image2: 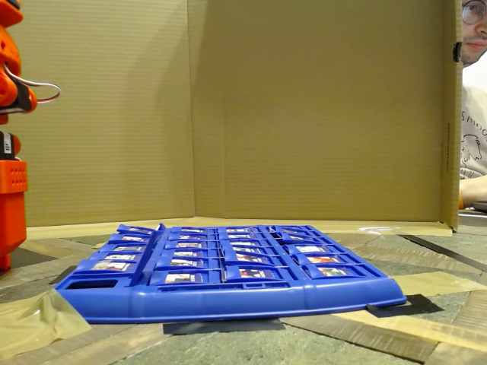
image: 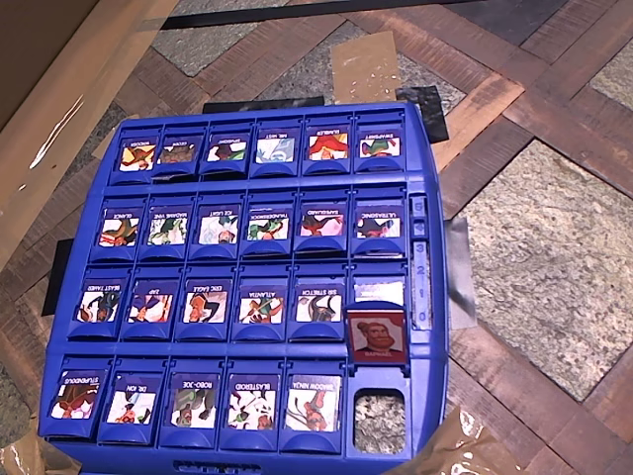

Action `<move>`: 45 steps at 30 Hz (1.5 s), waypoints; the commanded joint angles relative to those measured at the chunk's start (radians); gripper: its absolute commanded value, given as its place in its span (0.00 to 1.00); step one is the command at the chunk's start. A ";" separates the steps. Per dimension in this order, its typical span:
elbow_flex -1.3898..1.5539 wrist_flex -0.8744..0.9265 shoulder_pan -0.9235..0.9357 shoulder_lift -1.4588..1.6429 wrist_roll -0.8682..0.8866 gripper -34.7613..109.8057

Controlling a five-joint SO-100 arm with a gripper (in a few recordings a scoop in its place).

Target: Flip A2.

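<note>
A2 [image: 194,401] is the tile labelled "ROBO-JOE", third from the left in the bottom row of the blue board [image: 425,148] in the overhead view. It lies with its white character card face up. A red-faced portrait tile [image: 377,336] stands out near the board's lower right, just above an empty slot [image: 379,421]. The orange arm [image2: 11,190] stands at the left edge of the fixed view, off the board [image2: 228,300], and is cut by the frame.
The other tiles show white character faces. Cardboard walls [image2: 304,114] close off the back. A person [image2: 475,114] sits at the right edge of the fixed view. Tape strips [image2: 30,323] hold the board to the patterned floor.
</note>
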 commanded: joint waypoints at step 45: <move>0.031 -0.114 0.008 0.037 -0.005 0.24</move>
